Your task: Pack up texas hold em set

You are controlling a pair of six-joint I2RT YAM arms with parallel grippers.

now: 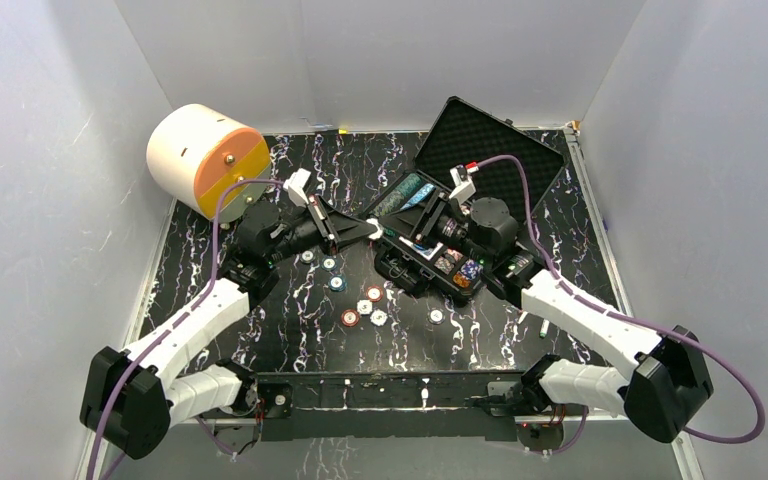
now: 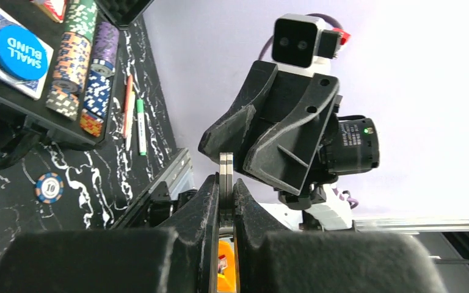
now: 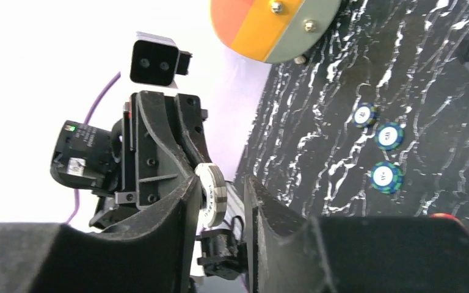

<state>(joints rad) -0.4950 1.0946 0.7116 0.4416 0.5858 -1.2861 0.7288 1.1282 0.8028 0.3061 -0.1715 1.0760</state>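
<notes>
The black hard case point(image 1: 495, 145) lies open at the back right, with rows of chips in its base point(image 2: 73, 58) and a blue "small blind" button point(image 2: 19, 52). Several loose chips point(image 1: 365, 307) lie on the table's middle. My left gripper point(image 1: 368, 231) is shut on two white chips point(image 2: 226, 168), held edge-on above the table. My right gripper point(image 1: 388, 236) faces it, open, with those white chips point(image 3: 210, 194) between its fingers, close to one finger point(image 3: 186, 201) and clear of the other. Three blue-rimmed chips point(image 3: 388, 135) lie on the table beyond.
The white-and-orange round drawer unit point(image 1: 205, 158) stands at the back left. A red pen point(image 2: 128, 107) and a green pen point(image 2: 140, 125) lie on the table beside the case. White walls enclose the black marbled table point(image 1: 260, 330).
</notes>
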